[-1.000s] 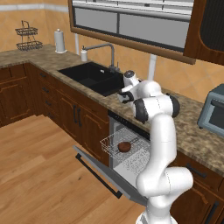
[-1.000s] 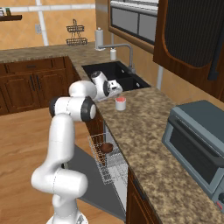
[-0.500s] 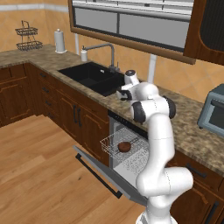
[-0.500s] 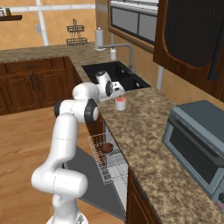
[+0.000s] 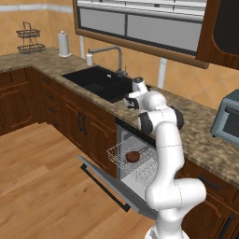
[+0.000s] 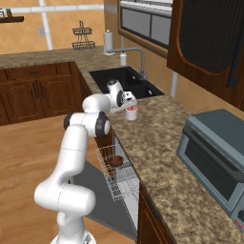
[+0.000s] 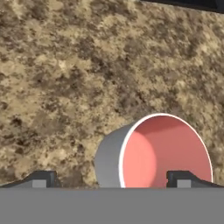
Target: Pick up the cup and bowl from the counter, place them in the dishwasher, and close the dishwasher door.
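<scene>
Hand view: the open gripper (image 7: 111, 179) is off to the left of the cup (image 7: 153, 153) on the counter (image 7: 65, 74); one fingertip (image 7: 186, 178) overlaps the rim and could tip it on descent.

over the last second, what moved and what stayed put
The gripper swung along the counter toward the cup and now hangs partly over it, jaws open, nothing held. The cup hasn't moved; the bowl stays in the dishwasher rack, door still down.
</scene>
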